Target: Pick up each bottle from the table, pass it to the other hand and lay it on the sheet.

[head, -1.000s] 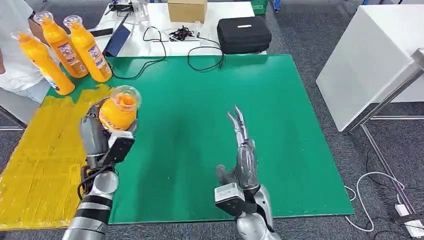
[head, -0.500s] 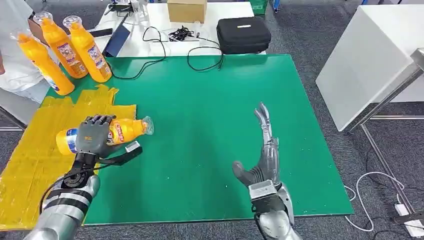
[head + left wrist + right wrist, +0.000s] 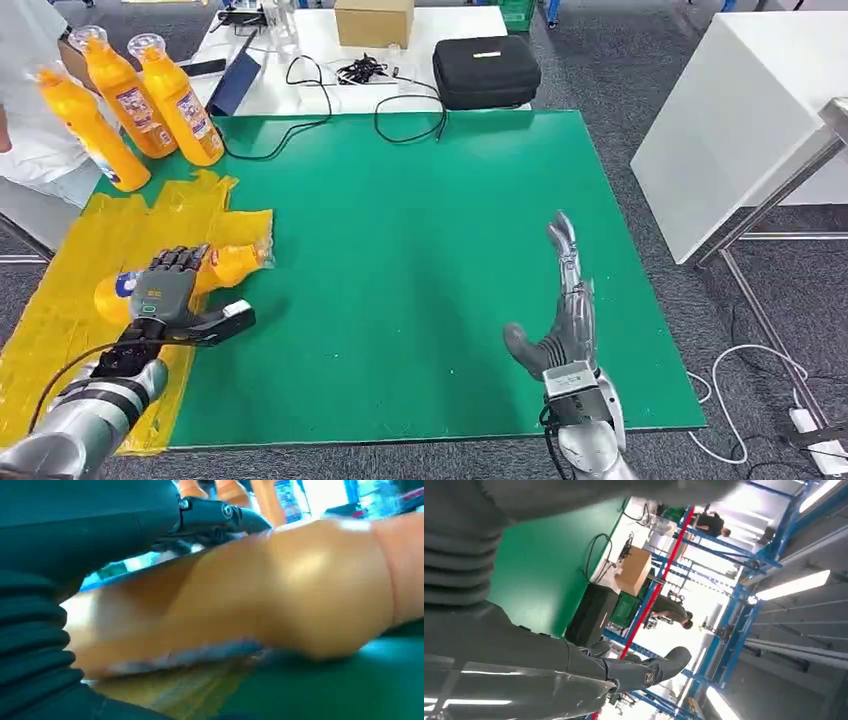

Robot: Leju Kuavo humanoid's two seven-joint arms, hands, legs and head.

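One bottle (image 3: 215, 268) lies on its side under your left hand (image 3: 165, 290), fingers (image 3: 178, 258) open over its body, long axis across the yellow sheet (image 3: 60, 300) with the cap toward the green counter (image 3: 420, 250). Whether it rests on the sheet, you can't tell. Your right hand (image 3: 565, 320) stands empty, fingers straight, close together. Three bottles (image 3: 130, 100) wait upright beyond the sheet, nearer your left.

Beyond my green mat, a black zipped case (image 3: 487, 70), a brown cardboard box (image 3: 374, 20) on the white table (image 3: 318, 40), tangled black cables (image 3: 362, 68), a white cabinet (image 3: 735, 130) to my right, grey carpet floor (image 3: 600, 60), a white cable (image 3: 740, 370) on it
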